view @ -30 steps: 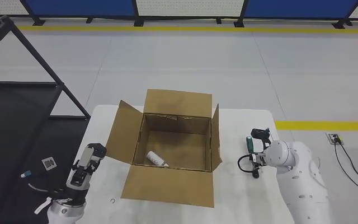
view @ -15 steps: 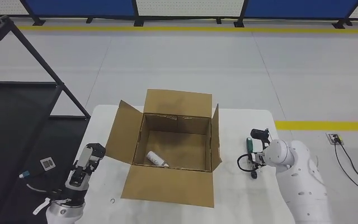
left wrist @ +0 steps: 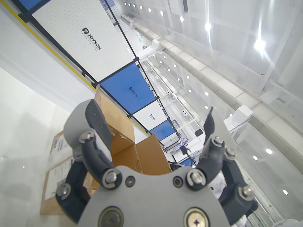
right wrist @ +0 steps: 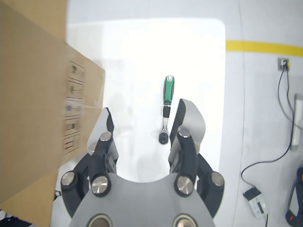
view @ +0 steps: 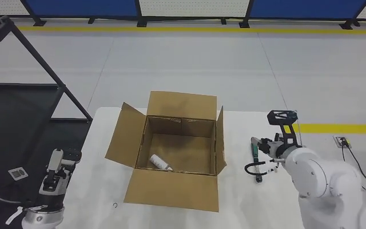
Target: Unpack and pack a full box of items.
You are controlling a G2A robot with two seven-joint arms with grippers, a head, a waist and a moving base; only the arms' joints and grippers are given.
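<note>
Right wrist view: right pincer (right wrist: 144,108) apart above ratchet (right wrist: 168,93) near label-printed box (right wrist: 35,72); left pincer (left wrist: 151,107) apart.

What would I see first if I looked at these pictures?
A big open cardboard box sits in the middle of the white table, with one small white bottle lying on its floor. Beside the box, a wrench with a green handle lies on the table, below the open right gripper.

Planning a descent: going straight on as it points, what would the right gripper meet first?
Probably the green-handled metal ratchet wrench lying on the white table, its head between the right gripper's open fingers; depth is unclear.
</note>
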